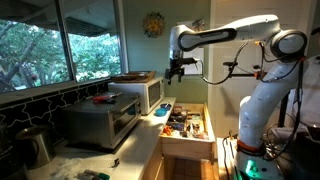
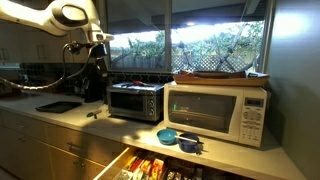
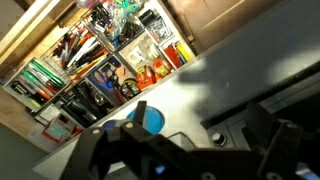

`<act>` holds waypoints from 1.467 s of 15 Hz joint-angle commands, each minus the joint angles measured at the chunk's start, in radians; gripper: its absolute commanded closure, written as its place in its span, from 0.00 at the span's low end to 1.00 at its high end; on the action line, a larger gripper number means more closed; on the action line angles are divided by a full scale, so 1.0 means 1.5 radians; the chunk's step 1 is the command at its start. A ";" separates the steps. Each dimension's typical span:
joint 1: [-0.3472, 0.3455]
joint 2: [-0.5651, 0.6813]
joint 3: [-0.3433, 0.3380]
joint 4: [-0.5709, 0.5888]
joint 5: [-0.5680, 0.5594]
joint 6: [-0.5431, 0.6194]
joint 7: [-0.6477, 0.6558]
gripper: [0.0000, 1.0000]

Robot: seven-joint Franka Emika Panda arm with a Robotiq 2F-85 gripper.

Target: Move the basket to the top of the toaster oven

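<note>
Kitchen, wide windows (image 2: pixel 200 40) onto trees. Atop the white microwave (image 2: pixel 218 112), the basket (image 2: pixel 222 76), beside the toaster oven (image 2: pixel 135 100) on a pale table (image 2: pixel 110 125). Released and empty, the end effector (image 1: pixel 178 70) above that table; open drawer (image 1: pixel 188 125) below.

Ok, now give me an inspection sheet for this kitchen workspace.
Surface: counter light; drawer below it pulled open.
Job's things: basket on top of the microwave; toaster oven beside it.
Clutter: blue bowls on the counter; drawer crammed with small items.
Grippers: gripper open, empty, in the air.
Cables: black cable loops from the arm.
Surroundings: windows, trees outside.
</note>
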 commanded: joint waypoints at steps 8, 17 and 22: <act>-0.078 0.000 -0.036 0.064 0.017 -0.003 0.111 0.00; -0.174 0.232 -0.165 0.343 -0.015 0.174 0.155 0.00; -0.163 0.401 -0.211 0.543 0.008 0.202 0.236 0.00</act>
